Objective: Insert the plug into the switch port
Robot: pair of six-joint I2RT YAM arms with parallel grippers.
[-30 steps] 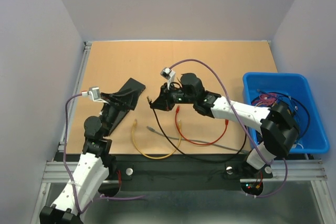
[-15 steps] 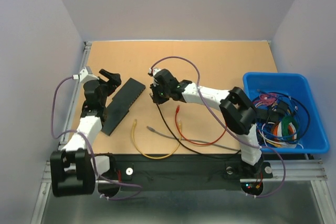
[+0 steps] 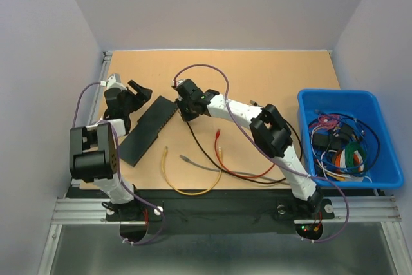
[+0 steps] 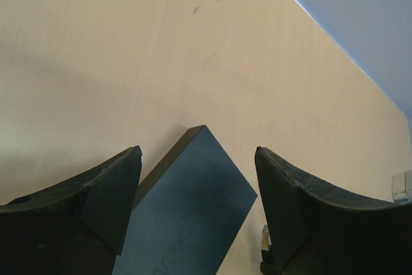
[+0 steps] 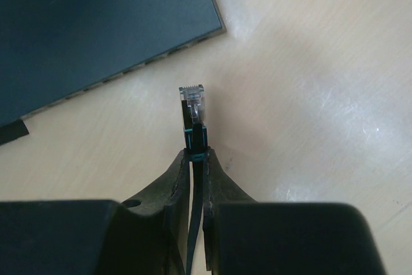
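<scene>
The black switch (image 3: 148, 130) lies flat and slanted at the table's left. In the right wrist view its port edge (image 5: 129, 69) faces the plug. My right gripper (image 3: 185, 102) is shut on a black cable just behind its clear plug (image 5: 192, 104). The plug sticks out past the fingertips (image 5: 196, 156) and hangs a short way off the switch's corner (image 5: 96, 24), not touching it. My left gripper (image 3: 138, 91) is open and empty. It hovers over the switch's far end, and the switch's corner (image 4: 193, 210) shows between its fingers (image 4: 198, 152).
A blue bin (image 3: 360, 100) full of cables stands at the right. Loose yellow (image 3: 187, 190), red (image 3: 254, 173) and grey (image 3: 212, 167) cables lie on the table near the front. The black cable (image 3: 212, 170) trails back from the plug.
My right gripper has carried the plug down and farther back, up to the switch's far right corner. My left gripper has swung away to the switch's far end, and the switch has stayed where it was.
</scene>
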